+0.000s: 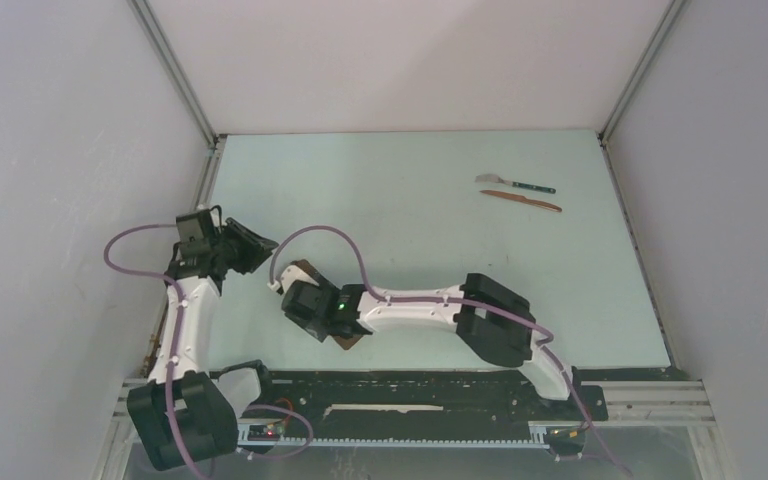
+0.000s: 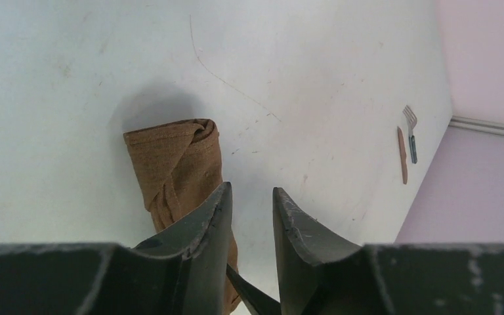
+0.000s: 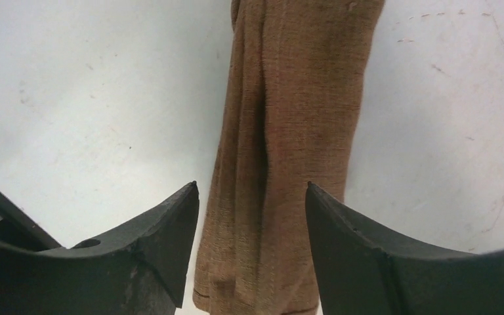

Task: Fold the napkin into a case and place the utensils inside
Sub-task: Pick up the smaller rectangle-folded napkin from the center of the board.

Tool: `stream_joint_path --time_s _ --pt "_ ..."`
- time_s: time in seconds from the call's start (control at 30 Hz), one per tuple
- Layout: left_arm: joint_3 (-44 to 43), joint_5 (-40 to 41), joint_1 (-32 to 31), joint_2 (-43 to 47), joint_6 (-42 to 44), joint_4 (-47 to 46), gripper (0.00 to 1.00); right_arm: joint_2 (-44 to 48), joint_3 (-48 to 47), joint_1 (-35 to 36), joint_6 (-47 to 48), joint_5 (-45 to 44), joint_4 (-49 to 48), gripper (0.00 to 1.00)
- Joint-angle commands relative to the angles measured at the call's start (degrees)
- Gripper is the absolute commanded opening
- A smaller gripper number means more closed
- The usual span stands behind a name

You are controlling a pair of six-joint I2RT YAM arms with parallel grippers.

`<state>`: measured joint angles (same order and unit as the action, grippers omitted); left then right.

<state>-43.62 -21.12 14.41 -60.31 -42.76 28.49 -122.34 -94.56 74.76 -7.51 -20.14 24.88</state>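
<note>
Lying flat on the table, the case is a narrow brown cloth oblong running lengthwise betw. the fingers of the right gripper. Its jaws are still open over the cloth, so nothing is held. Both utensils lie outside the case, well ahead of and apart from both grippers: a fork w/ silver head and teal handle, and just beside it, roughly parallel, a thin reddish-brown knife. Left gripper: fingers parted by a narrow gap, only table betw. them. Left wrist view alone shows the case's far end, folded over in a twist, just beyond and to the left of its left-hand finger, which hides the near part; fork and knife appear far ahead to the right. Top view hides most of the case under the right gripper; only corners show. Whether the case has an open mouth cannot be told.
</note>
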Motion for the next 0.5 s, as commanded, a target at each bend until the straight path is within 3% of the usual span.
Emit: stream_joint_path --time_s 0.0,0.47 --pt "-1.00 3.16 0.51 2.51 3.01 5.78 0.36 -2.01 -4.32 2.61 0.14 -6.20 1.85 0.65" --pt "0.46 -0.50 3.97 2.32 6.13 5.83 0.35 -8.50 -4.12 2.93 -3.03 -12.25 1.14 0.58"
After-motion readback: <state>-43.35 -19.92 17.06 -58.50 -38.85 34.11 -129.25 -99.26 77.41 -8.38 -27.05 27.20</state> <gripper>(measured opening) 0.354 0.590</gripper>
